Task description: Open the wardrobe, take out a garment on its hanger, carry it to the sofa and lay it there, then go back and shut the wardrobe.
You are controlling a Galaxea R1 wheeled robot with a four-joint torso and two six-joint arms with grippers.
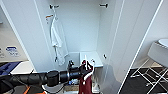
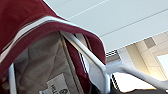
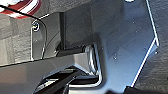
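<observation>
Wardrobe [image 1: 82, 30] standing open, both doors swung wide, white inside. Near its upper left, a white shirt [image 1: 58, 40] hanging on its own hanger from a rail fitting; another dark fitting [image 1: 103, 5] at upper right. Low inside, a pale shelf [image 1: 91, 58].

Reaching in from the left of the head view, the dark left arm [image 1: 37, 78], stretched toward the wardrobe's lower middle. At its end, left pincer [image 1: 83, 70] closed on the hanger [image 1: 85, 63], with the maroon garment [image 1: 86, 80] draped below it, in front of the wardrobe and free of the rail. White trim visible at the collar.

Left wrist view: garment [image 2: 30, 22] close up, maroon cloth with white stripe along the collar, grey quilted lining and a label inside; white hanger [image 2: 87, 53] running through the neck, ceiling panels beyond.

Right wrist view: dark robot plate and joint, grey floor [image 3: 15, 42] beneath; right pincer's state impossible to tell.

At right in the head view, a white chair [image 1: 156, 60] on dark flooring
</observation>
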